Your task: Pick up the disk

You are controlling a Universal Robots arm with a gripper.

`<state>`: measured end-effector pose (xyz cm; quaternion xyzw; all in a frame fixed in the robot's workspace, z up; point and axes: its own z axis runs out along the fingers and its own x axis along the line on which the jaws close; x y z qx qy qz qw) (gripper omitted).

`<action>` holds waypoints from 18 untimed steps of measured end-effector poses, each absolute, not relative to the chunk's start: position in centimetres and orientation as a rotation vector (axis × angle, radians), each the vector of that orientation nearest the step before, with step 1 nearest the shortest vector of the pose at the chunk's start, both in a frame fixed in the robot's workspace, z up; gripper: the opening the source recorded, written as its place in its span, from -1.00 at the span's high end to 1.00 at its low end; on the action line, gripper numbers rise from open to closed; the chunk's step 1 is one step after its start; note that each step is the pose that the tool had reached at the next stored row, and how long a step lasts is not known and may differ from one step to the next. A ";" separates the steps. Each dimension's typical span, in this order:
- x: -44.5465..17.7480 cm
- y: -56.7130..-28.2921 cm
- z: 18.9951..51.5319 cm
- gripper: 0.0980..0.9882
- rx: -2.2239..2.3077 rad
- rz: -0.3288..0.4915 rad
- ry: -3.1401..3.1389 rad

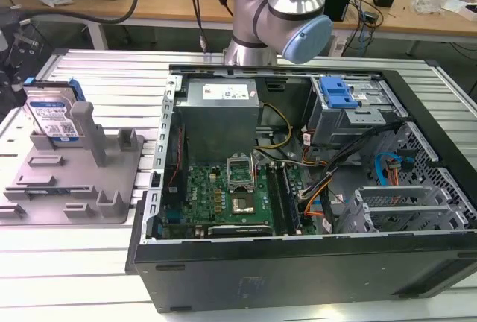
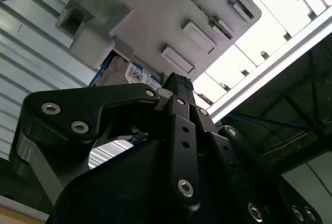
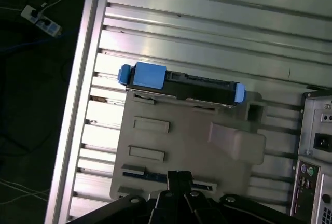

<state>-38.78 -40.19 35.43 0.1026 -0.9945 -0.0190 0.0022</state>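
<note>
Nearest the lens in the first wrist view, the pincer [image 3: 179,174] is closed and holds nothing, hanging over the grey fixture [image 3: 176,141]. The disk [image 3: 181,85] stands on edge in a fixture slot, apart from the pincer. In the exterior view it sits at 9 o'clock from the open computer case [image 1: 298,270], on the bench [image 1: 112,68].

Judgement: approach step. A good grasp needs the jaws opened wider than the disk's thickness, centred between the blue rails [image 3: 148,75], and clear of the upright post [image 1: 83,124].

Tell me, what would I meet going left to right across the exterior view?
First the silver metal hard disk with white-and-blue label → grey boxy metal power supply → blue plastic drive-bay clip.
</note>
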 end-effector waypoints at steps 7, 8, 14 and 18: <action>-38.8 -40.2 35.4 0.98 0.579 -0.059 -3.080; -38.8 -40.2 35.4 0.98 0.606 -0.059 -3.074; -38.8 -40.2 35.3 0.98 0.816 -0.058 -3.022; -38.8 -40.2 35.3 0.98 0.961 -0.057 -2.978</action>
